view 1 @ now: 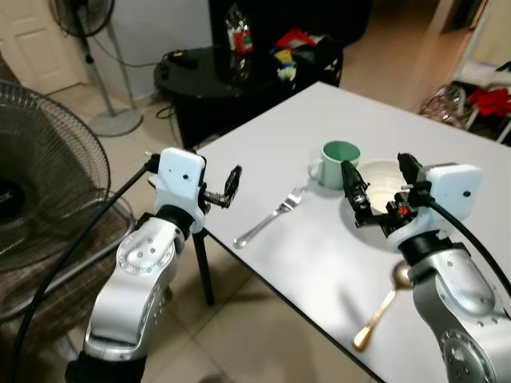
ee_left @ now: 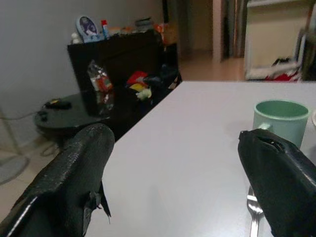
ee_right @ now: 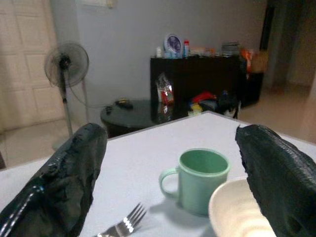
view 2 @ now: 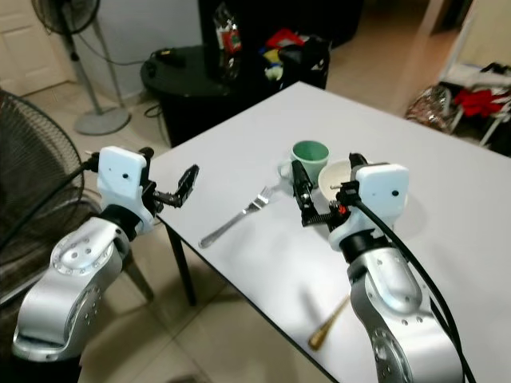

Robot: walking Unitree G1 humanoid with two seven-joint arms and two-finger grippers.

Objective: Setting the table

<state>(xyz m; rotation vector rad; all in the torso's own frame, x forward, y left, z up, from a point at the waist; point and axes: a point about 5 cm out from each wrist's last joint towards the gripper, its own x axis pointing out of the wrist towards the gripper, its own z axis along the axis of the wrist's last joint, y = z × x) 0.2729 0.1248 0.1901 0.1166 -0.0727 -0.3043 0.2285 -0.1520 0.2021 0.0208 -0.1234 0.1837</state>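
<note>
Both silver arms reach forward, left gripper [view 1: 219,190] and right gripper [view 1: 382,185] with fingers spread apart.

Fork [view 1: 270,215], green mug [view 1: 338,164], bowl [view 1: 385,182], spoon [view 1: 382,307]

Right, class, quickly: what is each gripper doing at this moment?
Left gripper: open, holding nothing, at the table's edge.
Right gripper: open, holding nothing, above the table, short of the bowl and the green mug.
</note>
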